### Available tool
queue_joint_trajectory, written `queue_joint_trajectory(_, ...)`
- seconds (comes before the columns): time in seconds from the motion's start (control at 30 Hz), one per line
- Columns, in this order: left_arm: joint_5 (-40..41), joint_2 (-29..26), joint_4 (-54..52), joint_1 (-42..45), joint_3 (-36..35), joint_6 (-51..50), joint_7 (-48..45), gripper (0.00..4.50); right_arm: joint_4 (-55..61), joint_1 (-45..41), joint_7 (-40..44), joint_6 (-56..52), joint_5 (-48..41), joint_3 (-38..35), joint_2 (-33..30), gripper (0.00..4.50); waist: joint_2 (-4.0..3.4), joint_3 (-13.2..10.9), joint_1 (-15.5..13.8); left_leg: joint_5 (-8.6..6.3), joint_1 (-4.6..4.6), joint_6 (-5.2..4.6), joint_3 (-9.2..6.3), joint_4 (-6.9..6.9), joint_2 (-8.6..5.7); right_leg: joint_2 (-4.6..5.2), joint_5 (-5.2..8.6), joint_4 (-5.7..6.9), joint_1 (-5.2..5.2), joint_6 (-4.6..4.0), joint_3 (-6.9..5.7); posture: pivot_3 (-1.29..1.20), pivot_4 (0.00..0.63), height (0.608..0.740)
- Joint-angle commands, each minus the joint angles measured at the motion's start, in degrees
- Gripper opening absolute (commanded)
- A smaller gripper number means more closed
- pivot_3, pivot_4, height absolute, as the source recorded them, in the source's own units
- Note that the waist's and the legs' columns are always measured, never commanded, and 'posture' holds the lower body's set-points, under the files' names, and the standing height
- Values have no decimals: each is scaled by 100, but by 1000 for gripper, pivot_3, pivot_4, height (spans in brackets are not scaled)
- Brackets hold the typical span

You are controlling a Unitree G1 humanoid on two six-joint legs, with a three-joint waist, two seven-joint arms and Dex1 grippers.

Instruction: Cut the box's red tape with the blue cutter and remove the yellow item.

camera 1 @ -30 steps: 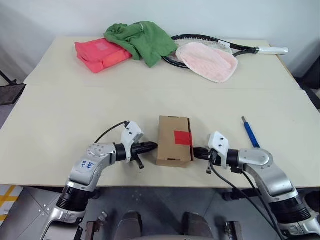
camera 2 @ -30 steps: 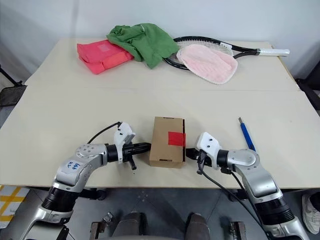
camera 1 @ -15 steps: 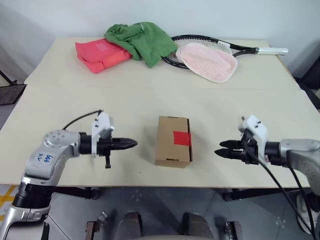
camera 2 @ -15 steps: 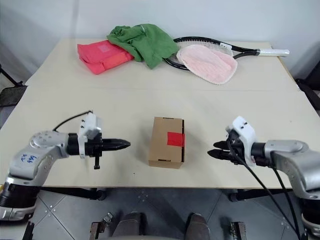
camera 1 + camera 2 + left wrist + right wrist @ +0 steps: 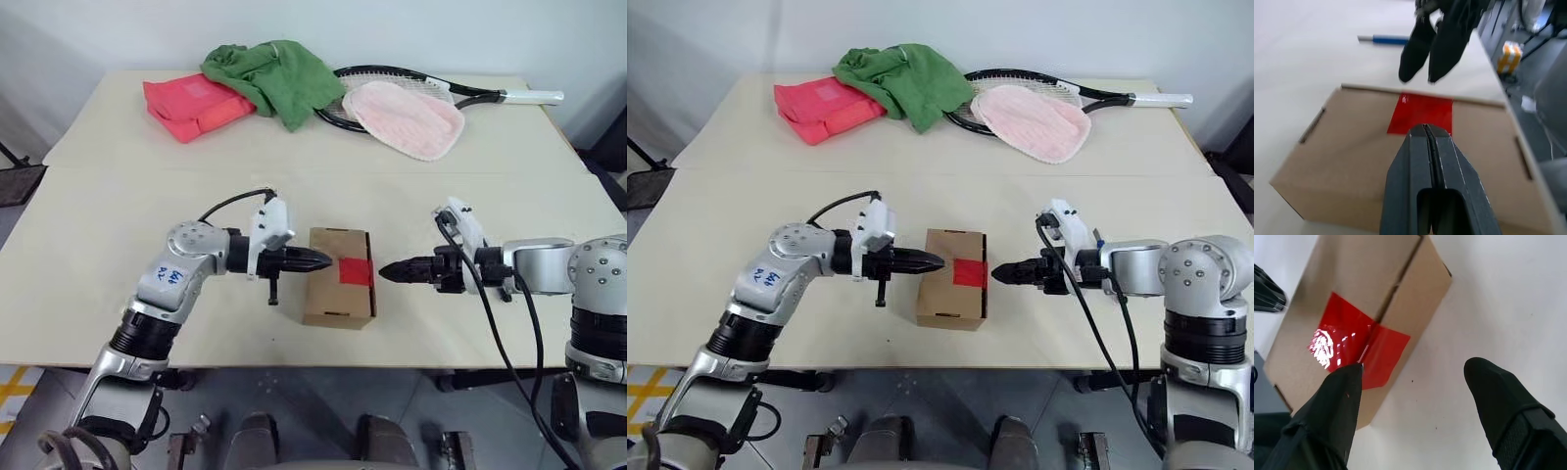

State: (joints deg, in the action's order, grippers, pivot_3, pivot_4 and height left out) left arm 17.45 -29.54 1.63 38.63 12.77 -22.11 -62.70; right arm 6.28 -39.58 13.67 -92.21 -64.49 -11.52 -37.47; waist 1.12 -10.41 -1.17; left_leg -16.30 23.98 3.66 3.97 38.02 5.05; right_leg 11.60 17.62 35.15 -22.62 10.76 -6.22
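Note:
The brown box [image 5: 331, 294] lies near the table's front edge, with the red tape [image 5: 358, 271] across its flap seam on the right side. My left gripper [image 5: 323, 260] is shut and empty, its tip hovering over the box top just short of the tape [image 5: 1422, 113]. My right gripper [image 5: 385, 271] points at the tape from the box's right, slightly raised. In the right wrist view its open fingers [image 5: 1342, 396] straddle the taped edge. The blue cutter [image 5: 1383, 39] lies on the table beyond the box, behind my right arm. The yellow item is on the floor beside the table.
At the back of the table lie a pink-red folded bag [image 5: 196, 103], a green cloth [image 5: 274, 73], a tennis racket [image 5: 490, 96] and a pink towel [image 5: 404, 117]. A seam crosses the table [image 5: 118, 225] behind the box.
Half a second ago both grippers stood well away from the box; both have now swung in towards it and risen. The right gripper, shut a second ago, has opened.

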Motion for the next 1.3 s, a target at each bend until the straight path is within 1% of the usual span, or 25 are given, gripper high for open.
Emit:
queue_joint_trajectory(0.03,-158,126,4,90,95,180,45,0,36,-90,-505,-29,-519,-88,80,3513,0,0,-12,0,1,0,0,1,0,0,0,-1,0,0,0,0,150,740)
queue_joint_trajectory(0.23,-272,193,23,39,154,116,38,0,-47,-98,-1187,-29,-1078,-219,279,3513,0,0,-20,0,4,0,0,7,0,1,0,-1,1,0,0,0,150,740)
queue_joint_trajectory(0.37,-340,193,44,-2,199,162,32,0,-102,-117,-1468,-29,-1232,-194,296,3513,0,0,-18,0,3,0,0,7,0,1,0,0,1,0,0,0,150,740)
queue_joint_trajectory(0.47,-345,208,26,17,220,120,45,0,-130,-65,-1589,-29,-1180,-117,262,3513,0,0,-18,0,3,0,0,7,0,1,0,1,1,0,0,0,150,740)
queue_joint_trajectory(0.67,-348,188,-21,-71,241,112,35,0,-148,53,-1565,-29,-1063,-14,20,3513,-1,1,-19,0,3,0,0,7,0,1,0,0,1,0,0,0,150,740)
queue_joint_trajectory(0.8,-357,187,3,-77,255,110,41,0,-71,16,-1525,-29,-923,254,-216,3513,0,1,-34,0,3,-1,0,8,0,1,0,-2,4,0,0,0,150,740)
queue_joint_trajectory(0.93,-370,222,32,-71,289,120,51,0,-40,-238,-1597,-29,-968,556,-198,3513,-2,2,-28,0,2,-1,0,9,0,1,0,-2,4,0,1,0,150,740)
queue_joint_trajectory(1.07,-391,292,112,-56,329,171,49,0,-67,-448,-1638,-29,-791,880,-111,3513,-1,3,-24,0,2,-1,0,10,0,1,0,-3,5,0,0,0,150,740)
queue_joint_trajectory(1.3,-447,368,146,-52,345,205,36,0,271,-474,-1342,-29,-260,1313,-347,3513,-3,11,-21,0,-2,-1,-1,9,0,1,0,0,7,0,0,0,150,740)
